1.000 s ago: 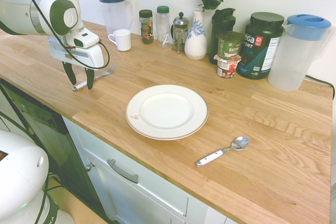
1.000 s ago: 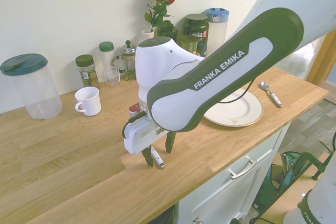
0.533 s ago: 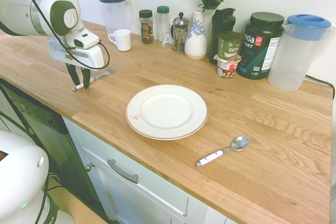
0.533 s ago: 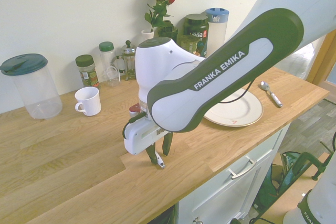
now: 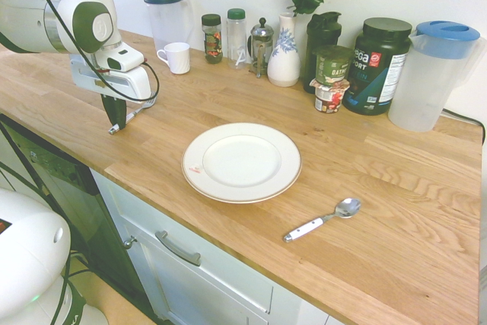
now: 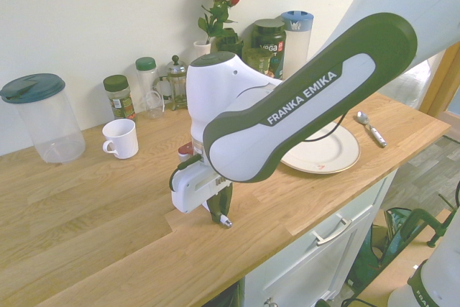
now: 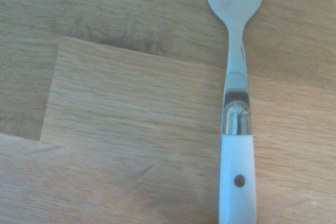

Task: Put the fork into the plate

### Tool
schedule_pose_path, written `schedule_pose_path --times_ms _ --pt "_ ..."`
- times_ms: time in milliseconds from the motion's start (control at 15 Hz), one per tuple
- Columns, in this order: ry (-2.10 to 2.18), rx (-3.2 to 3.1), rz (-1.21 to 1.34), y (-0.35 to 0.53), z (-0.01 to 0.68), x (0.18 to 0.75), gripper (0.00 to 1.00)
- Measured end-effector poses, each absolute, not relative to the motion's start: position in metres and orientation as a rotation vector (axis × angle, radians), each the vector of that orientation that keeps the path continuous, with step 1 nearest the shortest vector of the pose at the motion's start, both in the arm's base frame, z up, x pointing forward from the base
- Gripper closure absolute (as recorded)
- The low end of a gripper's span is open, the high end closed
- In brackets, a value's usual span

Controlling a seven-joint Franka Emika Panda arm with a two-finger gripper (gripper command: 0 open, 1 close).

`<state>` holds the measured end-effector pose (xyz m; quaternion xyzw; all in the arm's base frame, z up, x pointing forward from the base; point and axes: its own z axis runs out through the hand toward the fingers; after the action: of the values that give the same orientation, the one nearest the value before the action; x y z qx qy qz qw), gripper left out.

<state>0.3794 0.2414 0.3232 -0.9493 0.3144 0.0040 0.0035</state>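
The fork (image 5: 138, 112) lies on the wooden counter at the left, its white handle toward the front edge and its tines toward the back. My gripper (image 5: 116, 122) points straight down over the handle, fingers shut on it; the handle's end (image 6: 226, 221) pokes out just below the fingers. The wrist view shows the fork (image 7: 237, 129) from close by, white handle with a rivet and silver neck, flat on the wood. The white plate (image 5: 242, 162) sits empty at the counter's middle, well to the right of my gripper. From the other side, the plate (image 6: 321, 154) lies behind my arm.
A white-handled spoon (image 5: 319, 221) lies right of the plate near the front edge. Along the back wall stand a lidded pitcher (image 5: 167, 17), a white mug (image 5: 176, 57), jars, a French press, a vase with roses (image 5: 284, 51), tubs and a blue-lidded pitcher (image 5: 430, 74).
My fingers, spread on either side of the fork handle a second ago, have come together on it. The arm has barely moved and the fork stays on the counter.
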Motion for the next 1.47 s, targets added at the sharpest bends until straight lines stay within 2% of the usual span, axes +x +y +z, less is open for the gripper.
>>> schedule_pose_path --times_ms 533,800,1133,1467 --pt "1.084 -2.921 -0.106 0.198 0.356 0.398 1.00" --pt "1.154 -2.919 -0.154 0.147 0.387 0.380 1.00" --pt "1.251 -2.912 -0.179 0.081 0.392 0.347 1.00" --pt "1.373 -2.858 -0.202 0.003 0.398 0.352 1.00"
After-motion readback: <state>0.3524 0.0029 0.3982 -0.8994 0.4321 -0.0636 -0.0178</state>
